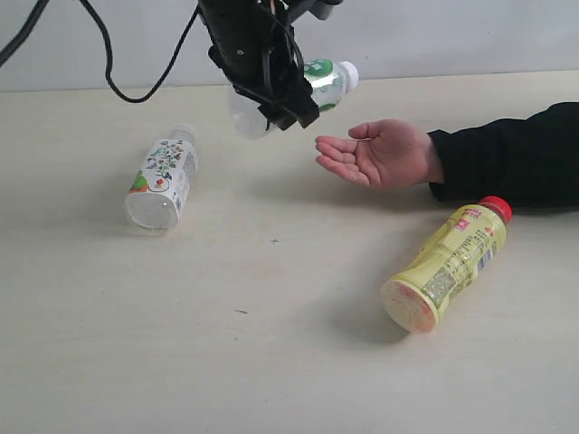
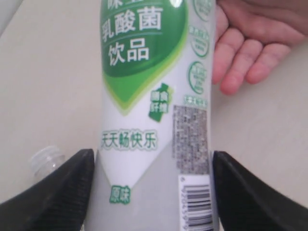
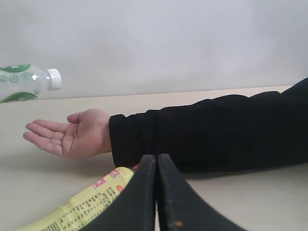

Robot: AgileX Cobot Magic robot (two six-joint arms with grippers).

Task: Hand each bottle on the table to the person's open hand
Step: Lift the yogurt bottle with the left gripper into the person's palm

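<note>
My left gripper (image 1: 282, 101) hangs in the air, shut on the white bottle with the green label (image 1: 327, 81). Its cap points toward the person's open hand (image 1: 380, 154), which lies palm up just right of and below it. In the left wrist view the black fingers (image 2: 57, 192) press both sides of that bottle (image 2: 149, 120), with the hand (image 2: 250, 53) beyond it. The floral bottle (image 1: 163, 181) lies on the table (image 1: 271, 344) at the left and the yellow red-capped bottle (image 1: 448, 267) at the right. My right gripper (image 3: 156, 163) is shut and empty, held well above the table.
The person's black sleeve (image 1: 507, 158) stretches across the table from the right edge, just behind the yellow bottle. Black cables (image 1: 109, 63) hang at the top left. A pale wall closes the far side of the table.
</note>
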